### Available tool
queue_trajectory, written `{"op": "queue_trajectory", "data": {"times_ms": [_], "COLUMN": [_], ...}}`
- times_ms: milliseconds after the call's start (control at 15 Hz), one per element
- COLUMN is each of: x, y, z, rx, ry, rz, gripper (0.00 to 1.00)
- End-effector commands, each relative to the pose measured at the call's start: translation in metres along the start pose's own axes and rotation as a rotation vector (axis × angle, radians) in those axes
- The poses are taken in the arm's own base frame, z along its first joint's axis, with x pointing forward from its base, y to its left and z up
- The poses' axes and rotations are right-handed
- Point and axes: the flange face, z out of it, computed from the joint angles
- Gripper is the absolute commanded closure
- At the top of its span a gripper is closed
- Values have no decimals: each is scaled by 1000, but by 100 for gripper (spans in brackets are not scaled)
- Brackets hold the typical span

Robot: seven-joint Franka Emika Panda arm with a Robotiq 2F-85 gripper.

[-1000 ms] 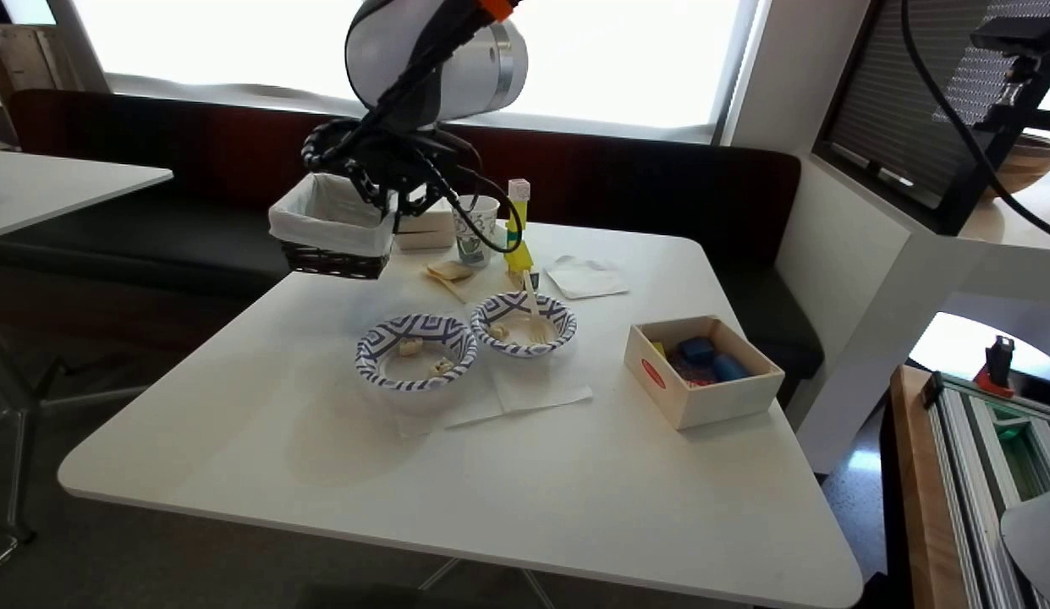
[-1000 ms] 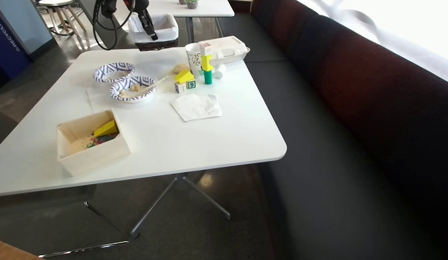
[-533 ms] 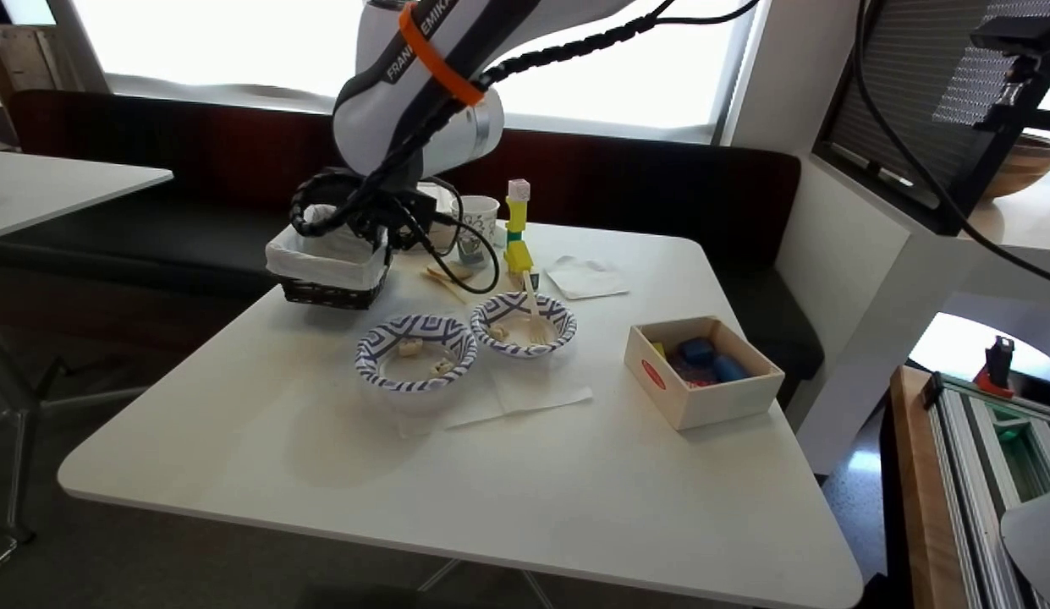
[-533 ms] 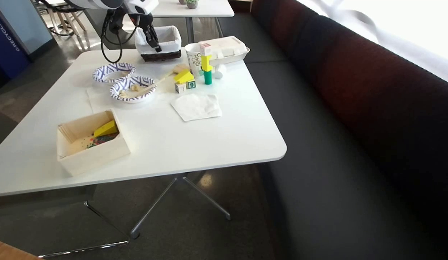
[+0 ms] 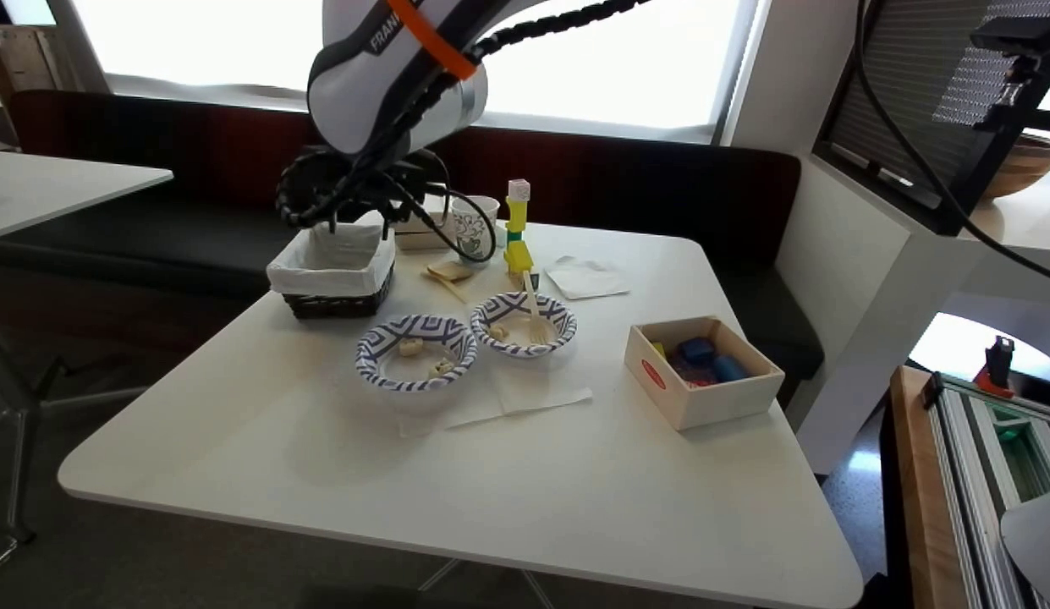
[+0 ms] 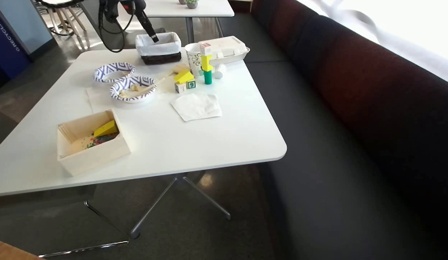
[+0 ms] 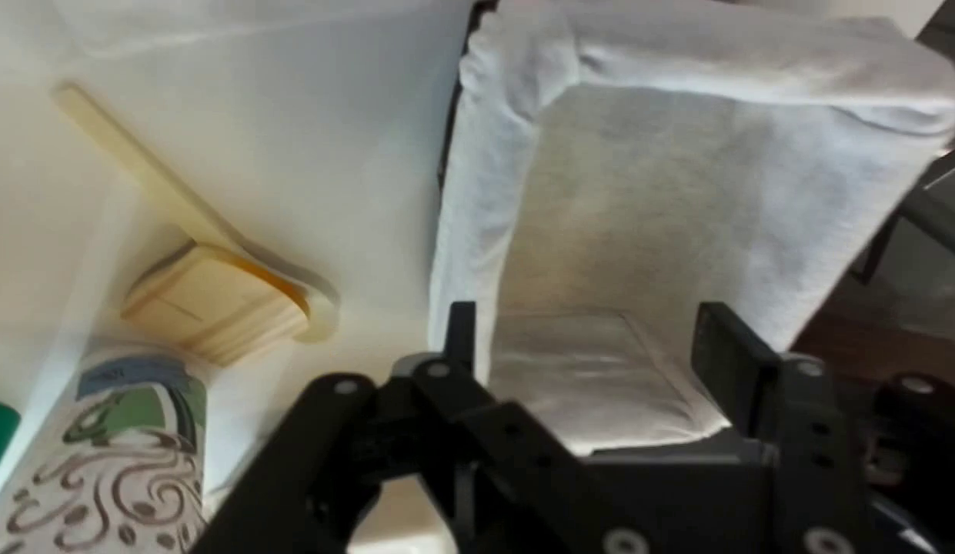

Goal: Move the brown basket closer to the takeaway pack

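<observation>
The brown basket (image 5: 334,306) with its white cloth liner stands upright on the far end of the table, in both exterior views. Beside it is the takeaway pack (image 6: 225,48), a pale lidded box; a small gap and a paper cup lie between them in that exterior view. In an exterior view the arm partly covers the pack (image 5: 420,239). My gripper (image 7: 585,331) hangs over the basket with its fingers wide apart and nothing pinched between them; the liner (image 7: 639,192) shows below. In an exterior view the gripper (image 5: 360,227) is just above the basket's rim.
The patterned paper cup (image 6: 194,59) and a yellow-green block stack (image 6: 207,68) stand near the pack. A wooden spatula (image 7: 215,300) lies beside the basket. Two patterned bowls (image 5: 416,353), a napkin (image 5: 585,277) and a wooden box (image 5: 702,372) are also on the table.
The basket has come down from above the table edge and now rests on the table. My gripper has opened, let go of it and lifted slightly above the rim.
</observation>
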Motion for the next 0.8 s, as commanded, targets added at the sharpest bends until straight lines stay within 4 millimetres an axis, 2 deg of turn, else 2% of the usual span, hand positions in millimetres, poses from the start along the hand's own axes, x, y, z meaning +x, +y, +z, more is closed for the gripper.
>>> {"op": "queue_trajectory", "data": {"times_ms": [0, 133, 400, 533, 733], "x": [-2, 2, 0, -6, -12], "y": [5, 12, 49, 78, 133], "z": [-71, -111, -167, -188, -216], "rx": [40, 111, 192, 220, 207], "ry": [-53, -91, -182, -251, -396], "rz": [-198, -277, -438, -508, -597], "gripper": [0, 0, 0, 0, 0]}}
